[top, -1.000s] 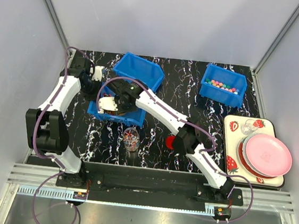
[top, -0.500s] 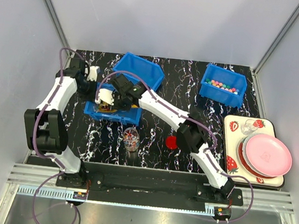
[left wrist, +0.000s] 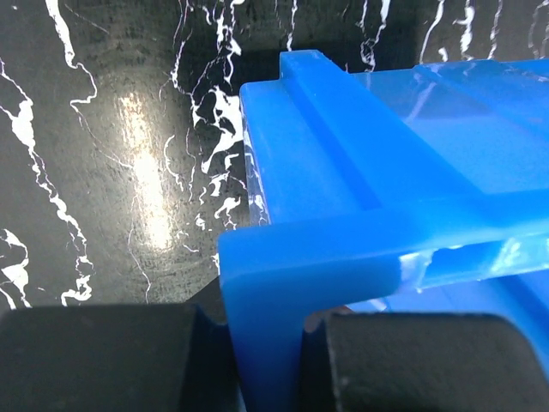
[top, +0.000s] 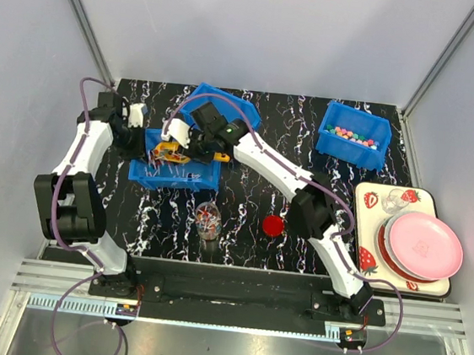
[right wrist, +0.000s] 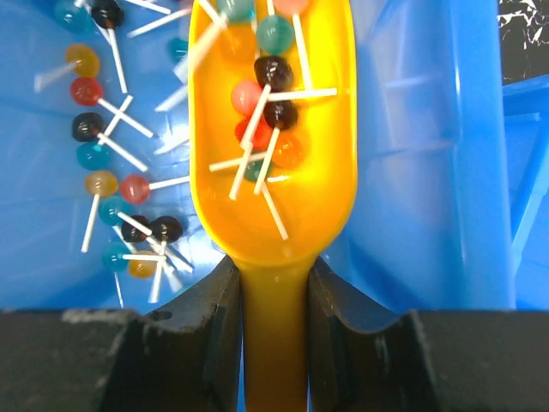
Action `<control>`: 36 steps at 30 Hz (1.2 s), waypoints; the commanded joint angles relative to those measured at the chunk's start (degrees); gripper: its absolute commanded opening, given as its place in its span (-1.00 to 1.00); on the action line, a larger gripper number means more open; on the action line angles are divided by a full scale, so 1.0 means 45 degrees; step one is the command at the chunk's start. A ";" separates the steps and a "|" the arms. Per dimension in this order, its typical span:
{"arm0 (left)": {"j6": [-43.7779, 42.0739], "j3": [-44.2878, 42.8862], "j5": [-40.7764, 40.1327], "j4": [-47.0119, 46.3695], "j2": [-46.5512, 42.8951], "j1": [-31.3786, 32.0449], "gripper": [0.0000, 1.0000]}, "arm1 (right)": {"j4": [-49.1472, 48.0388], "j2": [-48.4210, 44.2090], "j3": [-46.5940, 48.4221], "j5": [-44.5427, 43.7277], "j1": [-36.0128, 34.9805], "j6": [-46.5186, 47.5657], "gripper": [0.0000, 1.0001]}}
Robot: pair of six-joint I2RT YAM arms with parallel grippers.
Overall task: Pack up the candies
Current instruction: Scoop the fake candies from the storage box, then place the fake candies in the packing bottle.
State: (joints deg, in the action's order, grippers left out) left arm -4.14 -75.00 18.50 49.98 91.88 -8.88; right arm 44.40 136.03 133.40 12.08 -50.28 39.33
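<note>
1. Top view: the right gripper (top: 181, 143) has swung up and left over the bin (top: 174, 179), which has slid left. The lid (top: 273, 225) is now uncovered.
2. Left wrist: the left gripper (left wrist: 268, 348) is clenched on the bin's wall.
3. Right wrist: jaws grasp the scoop (right wrist: 283, 223) by its handle. Candies (right wrist: 247, 96) lie in it, more in the bin beneath.

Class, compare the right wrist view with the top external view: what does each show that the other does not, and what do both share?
Right wrist only: individual lollipops lying in the yellow scoop, whose handle the right gripper clamps. Top external only: the jar, red lid, far candy bin and pink plate. Both: the scoop over the near blue bin.
</note>
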 commanded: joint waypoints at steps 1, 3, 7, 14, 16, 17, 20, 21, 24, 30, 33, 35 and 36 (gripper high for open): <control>0.0140 -0.0871 0.1318 0.0222 -0.0144 -0.0329 -1.00 | -0.0611 -0.1165 0.0100 0.0712 0.0353 -0.0556 -1.00; 0.0042 -0.1085 0.1415 0.0319 -0.0047 -0.0524 -1.00 | -0.0512 -0.1263 0.0179 0.1006 0.0451 -0.0732 -1.00; -0.0270 -0.1379 0.1494 0.0670 0.0266 -0.0857 -1.00 | -0.0064 -0.1536 0.0354 0.2001 0.0646 -0.0947 -1.00; -0.0583 -0.1536 0.1572 0.0925 0.0520 -0.1170 -1.00 | 0.0406 -0.2395 0.0199 0.2902 0.0822 -0.1025 -1.00; -0.0661 -0.1555 0.1533 0.0964 0.0501 -0.1190 -1.00 | 0.0542 -0.2649 0.0198 0.3038 0.0861 -0.1006 -1.00; -0.0681 -0.1575 0.1494 0.0984 0.0520 -0.1190 -1.00 | 0.0582 -0.2824 0.0218 0.3097 0.0900 -0.1025 -1.00; -0.0720 -0.1633 0.1202 0.1023 0.0618 -0.1190 -1.00 | 0.0972 -0.3118 0.0548 0.3371 0.1017 -0.1123 -1.00; -0.0720 -0.1653 0.1124 0.1042 0.0657 -0.1209 -1.00 | 0.1108 -0.3370 0.0589 0.3371 0.0998 -0.1104 -1.00; -0.0798 -0.1692 0.0870 0.1023 0.0755 -0.1326 -1.00 | 0.1712 -0.4190 0.0338 0.3371 0.1037 -0.0871 -1.00; -0.1013 -0.1595 0.1004 0.0828 0.1145 -0.1814 -1.00 | 0.2378 -0.6650 -0.1787 0.3449 0.1174 -0.0538 -1.00; -0.1071 -0.1556 0.1395 0.0711 0.1438 -0.2088 -1.00 | 0.2418 -0.7706 -0.3349 0.3663 0.1213 -0.0537 -1.00; -0.1052 -0.1575 0.1610 0.0614 0.1555 -0.2225 -1.00 | 0.2437 -0.8351 -0.4134 0.3936 0.1213 -0.0537 -1.00; -0.1014 -0.1575 0.1650 0.0574 0.1633 -0.2244 -1.00 | 0.2476 -0.8527 -0.4892 0.3976 0.1213 -0.0499 -1.00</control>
State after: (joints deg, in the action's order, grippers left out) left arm -8.75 -79.18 20.60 54.24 98.87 -18.04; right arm 54.78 101.89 118.56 26.83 -45.10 36.18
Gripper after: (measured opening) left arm 0.132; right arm 0.346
